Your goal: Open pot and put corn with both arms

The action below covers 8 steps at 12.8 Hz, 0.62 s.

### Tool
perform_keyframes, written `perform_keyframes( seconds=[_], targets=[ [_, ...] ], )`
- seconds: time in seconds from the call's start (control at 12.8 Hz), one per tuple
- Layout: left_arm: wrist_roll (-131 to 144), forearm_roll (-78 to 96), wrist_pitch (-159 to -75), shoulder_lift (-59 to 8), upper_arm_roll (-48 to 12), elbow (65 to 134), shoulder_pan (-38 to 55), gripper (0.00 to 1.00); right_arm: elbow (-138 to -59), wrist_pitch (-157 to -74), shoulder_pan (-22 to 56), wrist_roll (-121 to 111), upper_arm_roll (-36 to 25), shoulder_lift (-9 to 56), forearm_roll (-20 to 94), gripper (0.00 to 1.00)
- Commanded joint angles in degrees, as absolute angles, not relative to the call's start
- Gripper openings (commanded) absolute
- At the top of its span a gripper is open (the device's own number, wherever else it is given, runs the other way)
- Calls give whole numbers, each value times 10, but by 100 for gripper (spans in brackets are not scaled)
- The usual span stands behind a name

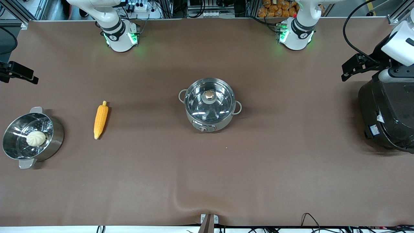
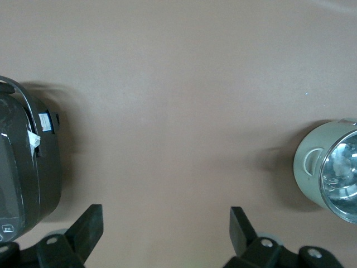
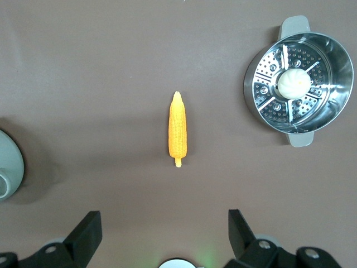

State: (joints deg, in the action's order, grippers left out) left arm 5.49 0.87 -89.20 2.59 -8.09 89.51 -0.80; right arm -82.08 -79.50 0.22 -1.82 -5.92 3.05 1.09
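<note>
The pot (image 1: 209,113) stands mid-table with its glass lid (image 1: 209,103) on and the tan knob (image 1: 209,94) on top; its grey side (image 2: 308,167) also shows in the left wrist view. The yellow-orange corn (image 1: 101,119) (image 3: 178,131) lies on the table toward the right arm's end. My left gripper (image 1: 347,71) (image 2: 164,218) hangs open and empty over the table beside the black rice cooker. My right gripper (image 1: 30,76) (image 3: 163,220) hangs open and empty over the right arm's end of the table, apart from the corn.
A steel steamer pot (image 1: 55,136) (image 3: 262,106) holding a white bun (image 1: 35,138) (image 3: 294,84) sits at the right arm's end, beside the corn. A big black rice cooker (image 1: 388,113) (image 2: 22,162) stands at the left arm's end. The brown table cover (image 1: 207,181) has a crease near the front camera.
</note>
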Motion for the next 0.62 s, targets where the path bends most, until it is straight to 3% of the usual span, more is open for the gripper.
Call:
perform_keyframes(
  seconds=[0.0,0.55],
  targets=[
    [41,22,-888,33,-79,893,-11,100,-817,-788,-4,-25,-55,27,14,100],
    [54,11,-904,-20,-104,875,19,100,-817,-787,-4,-25,-55,25,14,100]
  ],
)
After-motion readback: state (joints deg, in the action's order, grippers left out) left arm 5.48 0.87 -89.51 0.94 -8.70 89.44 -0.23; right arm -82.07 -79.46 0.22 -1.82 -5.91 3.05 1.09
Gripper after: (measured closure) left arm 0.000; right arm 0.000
